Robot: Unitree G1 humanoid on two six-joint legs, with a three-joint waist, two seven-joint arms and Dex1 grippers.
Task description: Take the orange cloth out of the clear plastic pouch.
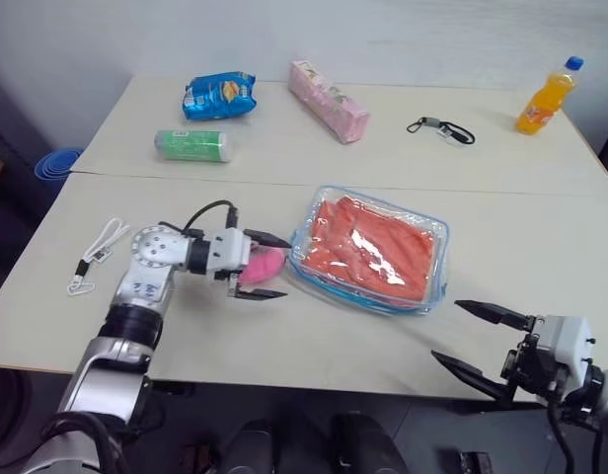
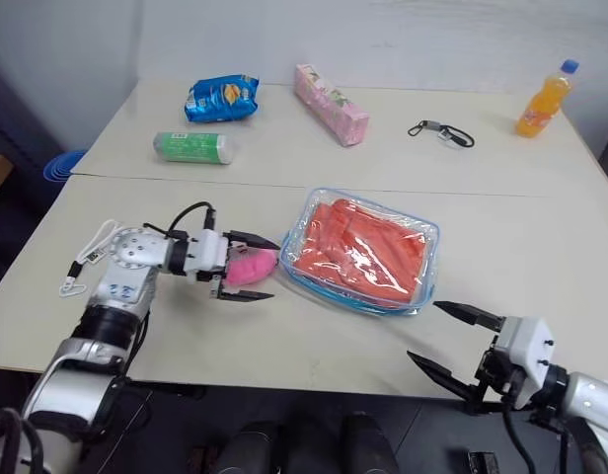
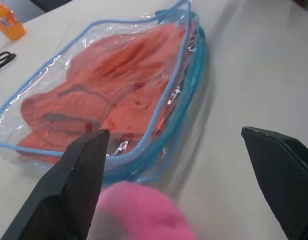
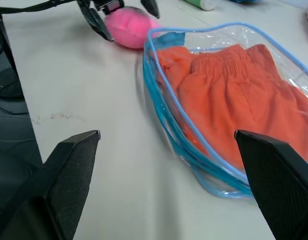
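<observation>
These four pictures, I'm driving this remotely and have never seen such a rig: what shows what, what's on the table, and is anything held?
The two wide pictures come from the robot's head, looking down over its arms. The other two come from cameras on each wrist, looking out between that arm's two black fingers.

The left end effector is open, its fingers on either side of a pink plush toy that lies on the table; they are not closed on it. The right end effector is open and empty, near the table's front edge.

In the middle lies the clear plastic pouch with the orange cloth still inside. At the back are a blue snack bag, a green tube, a pink box, a black strap and an orange drink bottle. A white cord lies at the left.
</observation>
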